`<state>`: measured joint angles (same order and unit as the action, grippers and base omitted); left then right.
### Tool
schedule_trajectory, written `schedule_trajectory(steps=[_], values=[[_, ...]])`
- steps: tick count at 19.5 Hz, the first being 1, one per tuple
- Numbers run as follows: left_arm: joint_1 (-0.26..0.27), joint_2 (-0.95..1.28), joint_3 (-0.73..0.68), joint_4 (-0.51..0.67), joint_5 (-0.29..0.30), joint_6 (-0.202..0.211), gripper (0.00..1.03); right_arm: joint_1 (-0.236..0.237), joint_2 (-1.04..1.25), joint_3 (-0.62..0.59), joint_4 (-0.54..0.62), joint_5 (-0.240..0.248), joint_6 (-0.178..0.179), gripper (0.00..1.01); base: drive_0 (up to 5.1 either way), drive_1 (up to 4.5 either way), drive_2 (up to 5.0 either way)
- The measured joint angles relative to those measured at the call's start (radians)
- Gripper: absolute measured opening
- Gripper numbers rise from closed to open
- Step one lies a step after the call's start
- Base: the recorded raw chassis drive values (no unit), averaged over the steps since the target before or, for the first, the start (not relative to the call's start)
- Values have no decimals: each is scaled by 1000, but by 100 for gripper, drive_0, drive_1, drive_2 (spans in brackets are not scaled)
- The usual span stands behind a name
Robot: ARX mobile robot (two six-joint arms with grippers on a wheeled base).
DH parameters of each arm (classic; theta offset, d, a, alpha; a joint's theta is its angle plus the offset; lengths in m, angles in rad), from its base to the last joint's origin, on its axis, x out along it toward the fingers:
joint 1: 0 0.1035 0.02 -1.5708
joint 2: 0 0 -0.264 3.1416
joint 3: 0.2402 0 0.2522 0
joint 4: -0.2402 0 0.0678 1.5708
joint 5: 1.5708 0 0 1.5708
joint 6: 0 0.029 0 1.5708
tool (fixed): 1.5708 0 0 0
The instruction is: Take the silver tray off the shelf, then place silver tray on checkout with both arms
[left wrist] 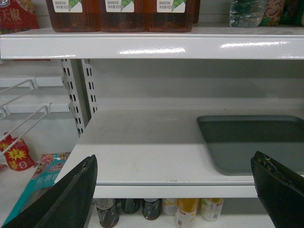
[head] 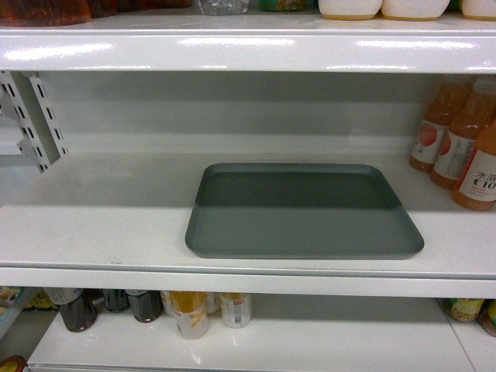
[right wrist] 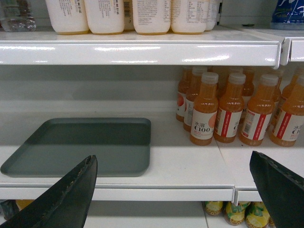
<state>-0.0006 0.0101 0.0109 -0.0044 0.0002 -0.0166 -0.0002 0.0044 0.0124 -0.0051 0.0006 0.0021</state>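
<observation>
White shelf (head: 93,225) boards are seen bearing the dark grey-green tray (head: 302,211), laid flat beside orange bottles (right wrist: 231,108). Left gripper (left wrist: 175,190) and right gripper (right wrist: 173,190) are held spread wide, short of it.
</observation>
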Motion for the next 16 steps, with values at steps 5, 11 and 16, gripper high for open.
schedule_trajectory(steps=[5,11,16], values=[[0,0,0,0,0,0,98,0,0,0,0,0,0,98,0,0,0],[-173,1250,288,339,-122,-39,98,-33,1180,240,332,-172,8,98,0,0,0],[-253,1780,606,381,-101,-110,98,-50,1715,534,432,-247,149,98,0,0,0]])
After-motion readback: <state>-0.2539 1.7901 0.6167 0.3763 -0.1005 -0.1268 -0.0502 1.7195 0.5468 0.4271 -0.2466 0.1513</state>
